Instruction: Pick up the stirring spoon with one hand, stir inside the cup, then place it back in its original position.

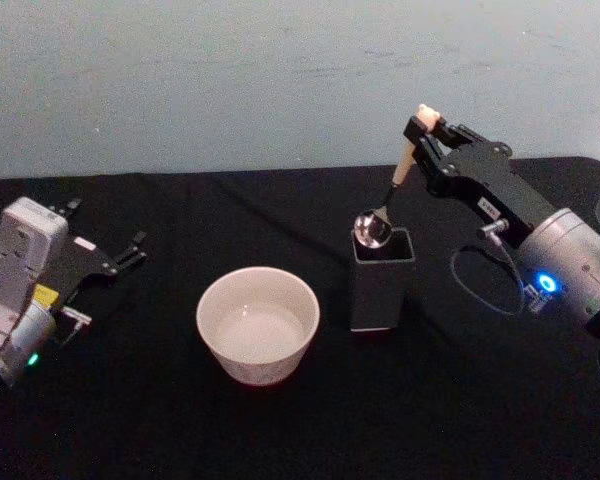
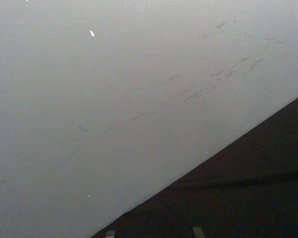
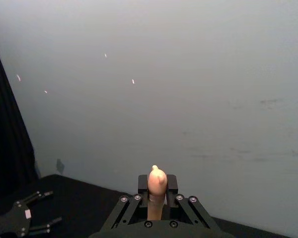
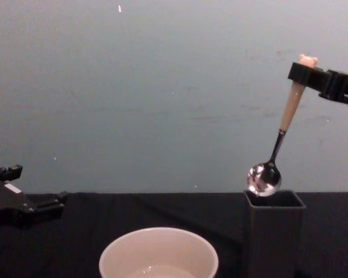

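1. Pinches the stirring spoon point(image 1: 404, 165) high on its handle with the right gripper point(image 1: 428, 130), jaws narrowed onto it, leaving the scoop end free just above the holder point(image 1: 382, 290).
2. Finds the cup point(image 1: 258, 365) at the holder's 8 o'clock, already stirred.
3. Parks the left gripper point(image 1: 115, 255) at 9 o'clock, jaws spread.

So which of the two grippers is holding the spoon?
The right gripper, shut on the spoon above the holder; the left gripper is open and empty.

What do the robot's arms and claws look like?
Both arms are silver-grey segments, each ending in a black flat-fingered tool with a small white label: left tool, right tool. The right arm carries a blue glowing ring and a thin black cable loop; the left arm has a green light.
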{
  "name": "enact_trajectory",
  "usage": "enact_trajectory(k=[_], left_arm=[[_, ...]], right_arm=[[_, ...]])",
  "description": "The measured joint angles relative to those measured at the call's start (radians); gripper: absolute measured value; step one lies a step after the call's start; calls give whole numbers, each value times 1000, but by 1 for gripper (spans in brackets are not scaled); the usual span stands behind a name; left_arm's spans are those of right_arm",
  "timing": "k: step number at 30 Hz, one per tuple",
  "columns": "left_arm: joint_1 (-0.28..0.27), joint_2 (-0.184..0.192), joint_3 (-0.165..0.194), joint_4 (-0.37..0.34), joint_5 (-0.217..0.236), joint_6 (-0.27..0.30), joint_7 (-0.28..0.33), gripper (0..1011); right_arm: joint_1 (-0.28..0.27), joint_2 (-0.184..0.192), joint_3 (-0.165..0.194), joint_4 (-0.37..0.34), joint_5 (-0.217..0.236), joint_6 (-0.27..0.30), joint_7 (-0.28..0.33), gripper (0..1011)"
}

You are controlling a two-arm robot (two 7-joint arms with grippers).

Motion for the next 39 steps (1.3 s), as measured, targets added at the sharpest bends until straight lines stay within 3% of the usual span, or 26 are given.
enact_trajectory(k=[39], left_arm=[[0,0,0,0,0,0,0,1001]], right_arm=[[9,-26,-46,166,-90,58,3,214]])
